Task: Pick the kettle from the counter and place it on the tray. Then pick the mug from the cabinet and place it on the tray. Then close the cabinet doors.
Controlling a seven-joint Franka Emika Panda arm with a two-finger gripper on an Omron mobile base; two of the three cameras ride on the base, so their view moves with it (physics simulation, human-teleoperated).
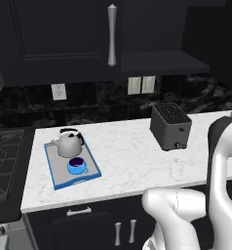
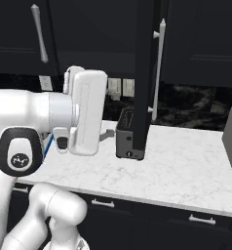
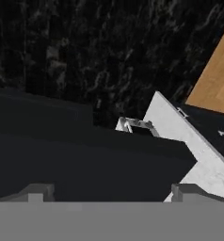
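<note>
Kettle (image 1: pixel 68 144) and mug (image 1: pixel 77 165) stand on tray (image 1: pixel 56 174), mug at kettle's 6 o'clock; toaster (image 1: pixel 170 126) at 3 o'clock on table (image 1: pixel 132 166); fingers (image 3: pixel 36 192) released, grasping nothing

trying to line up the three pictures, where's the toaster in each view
Left base view: the toaster stands right of centre on the white marble counter, well right of the tray.
Right base view: the toaster sits at centre, partly hidden behind the edge of the open cabinet door.
Hand view: I cannot make out the toaster there.
Shared landmark: the marble counter.
</note>
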